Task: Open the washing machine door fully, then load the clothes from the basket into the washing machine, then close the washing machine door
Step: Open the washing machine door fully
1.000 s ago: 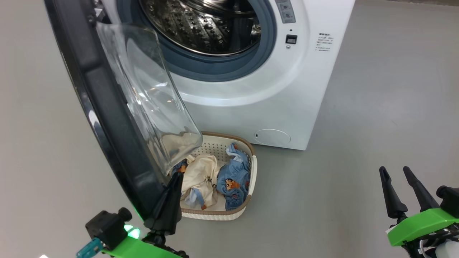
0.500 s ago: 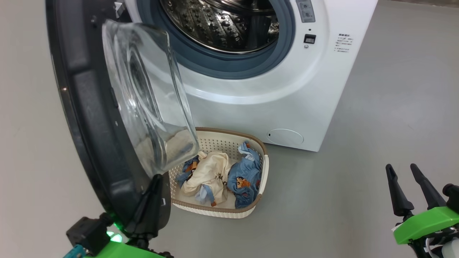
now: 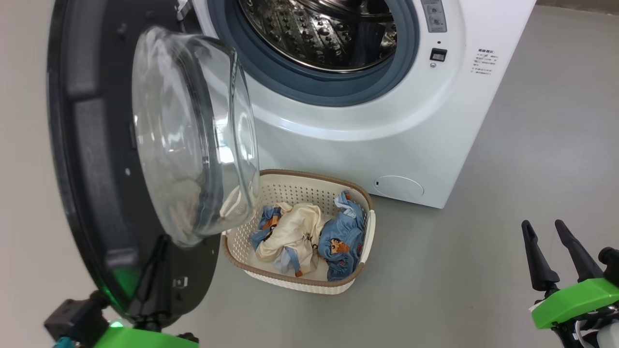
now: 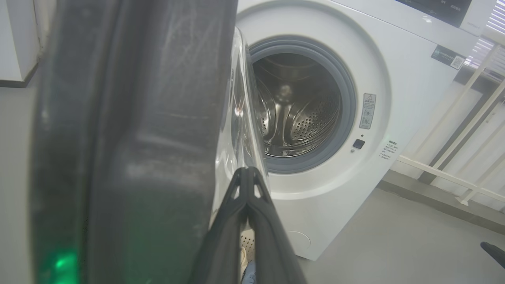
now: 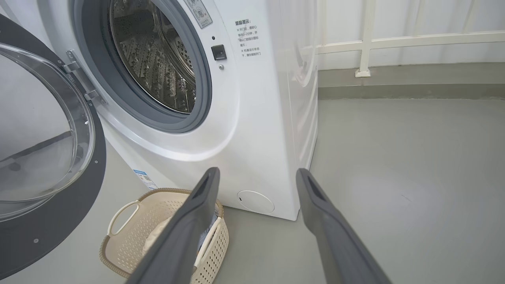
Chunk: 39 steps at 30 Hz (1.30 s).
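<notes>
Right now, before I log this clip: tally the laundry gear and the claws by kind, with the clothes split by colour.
Washing machine: 1
Washing machine door: 1
Basket: 1
Cream garment: 1
Blue printed clumps: 2 showing, possibly more underneath
Claws: 2, left claw shut, right claw open
Total: 8

Grey floor (image 3: pixel 459 270) w/ basket (image 3: pixel 300 285) & washing machine (image 3: pixel 387 145)
</notes>
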Tool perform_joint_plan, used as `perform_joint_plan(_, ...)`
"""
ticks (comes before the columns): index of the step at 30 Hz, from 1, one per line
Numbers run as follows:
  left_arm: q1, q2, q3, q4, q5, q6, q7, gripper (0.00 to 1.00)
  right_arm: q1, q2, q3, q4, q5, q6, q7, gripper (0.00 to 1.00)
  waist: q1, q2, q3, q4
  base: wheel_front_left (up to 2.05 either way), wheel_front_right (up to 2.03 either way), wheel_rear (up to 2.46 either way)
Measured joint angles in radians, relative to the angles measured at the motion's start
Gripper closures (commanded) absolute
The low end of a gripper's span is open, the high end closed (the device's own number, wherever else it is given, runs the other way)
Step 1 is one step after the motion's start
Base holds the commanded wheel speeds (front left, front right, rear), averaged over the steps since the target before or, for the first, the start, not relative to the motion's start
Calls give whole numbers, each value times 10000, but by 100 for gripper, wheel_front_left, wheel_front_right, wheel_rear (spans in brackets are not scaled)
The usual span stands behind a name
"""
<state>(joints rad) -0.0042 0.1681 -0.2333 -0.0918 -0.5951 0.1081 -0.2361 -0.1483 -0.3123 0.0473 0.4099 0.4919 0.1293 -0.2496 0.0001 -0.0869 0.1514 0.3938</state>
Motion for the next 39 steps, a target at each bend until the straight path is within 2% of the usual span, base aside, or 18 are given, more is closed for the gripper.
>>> perform_joint_plan(4,62,81,293,-33,0,255,0,100,3,-10,12,-40,-98,0,0,0,0,0,1,47,0,0,0)
perform_joint_plan(16,53,364,920,-23,-69,560,-2,100,9,52,-159,-153,-644,0,0,0,0,0,116,78,0,0,0)
perform_joint_plan(25,-52,518,1396,454,-109,681,-19,100,298,268,-364,-303,-970,0,0,0,0,0,151,-29,0,0,0)
perform_joint_plan(39,-973,913,2236,1962,-111,662,-105,100,352,259,-458,-397,-1043,0,0,0,0,0,437,-33,0,0,0)
